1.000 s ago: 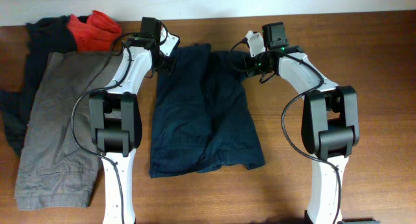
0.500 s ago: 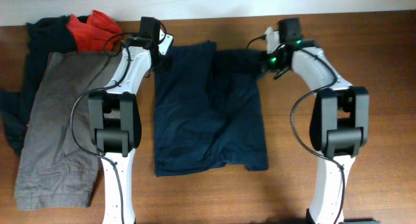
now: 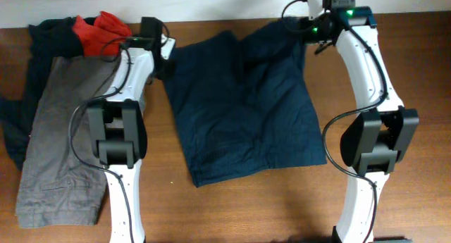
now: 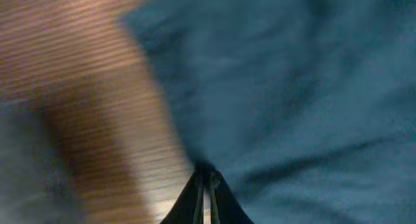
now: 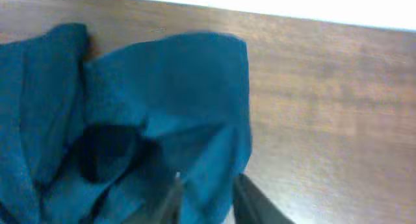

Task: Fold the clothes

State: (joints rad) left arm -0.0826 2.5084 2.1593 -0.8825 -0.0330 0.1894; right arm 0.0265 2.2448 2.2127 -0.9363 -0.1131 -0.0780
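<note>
1. Outboard of the left gripper, on its left: a pile of clothes. The grey garment lies flat and long. The red-orange piece is bunched just beside the gripper. The black piece lies under both and shows along the far-left edge.
2. Left gripper: jaws pressed together. The left wrist view shows the left gripper pinching the left edge of the navy shorts, cloth gathered right at the tip.
3. Between the two grippers: the navy shorts are spread out, wrinkled, with the top right part raised off the table and the lower hem slanting and well below both grippers.
4. Right gripper: at the top right corner of the shorts, near the table's far edge. In the right wrist view the right gripper has its jaws partly apart, with a fold of navy shorts lying in the gap. I cannot tell whether the pads are pressing on the cloth.
5. View notes: only the overhead view shows the pile and the full outline of the shorts. Only the wrist views show the jaw gaps. The left wrist frame is blurred, with the table to the left of the cloth. The right wrist frame shows bare table to the right of the fold.
</note>
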